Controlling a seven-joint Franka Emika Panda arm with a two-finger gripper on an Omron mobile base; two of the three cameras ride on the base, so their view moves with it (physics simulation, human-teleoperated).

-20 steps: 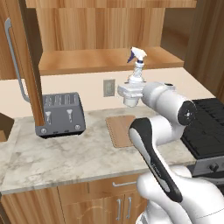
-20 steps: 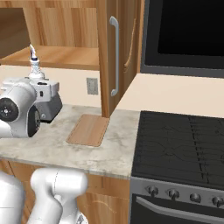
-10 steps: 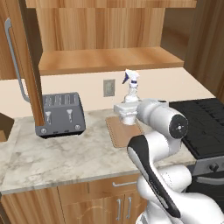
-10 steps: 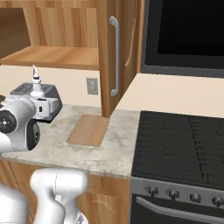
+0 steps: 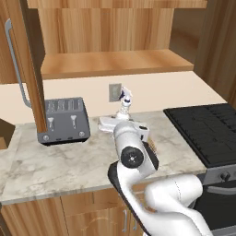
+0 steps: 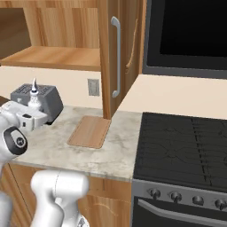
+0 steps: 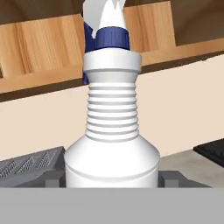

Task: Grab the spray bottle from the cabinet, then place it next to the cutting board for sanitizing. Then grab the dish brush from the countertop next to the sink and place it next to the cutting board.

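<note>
Toaster (image 5: 63,120) stands left of the hand (image 7: 112,179), whose fingers clasp the spray bottle (image 7: 112,131) above the countertop (image 5: 55,161).

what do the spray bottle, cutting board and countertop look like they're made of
Spray bottle: smooth white plastic, judging by its ribbed moulded neck. Cutting board: probably matte light wood, with faint grain. Countertop: stone-like beige slab with pale marbled veining.
</note>
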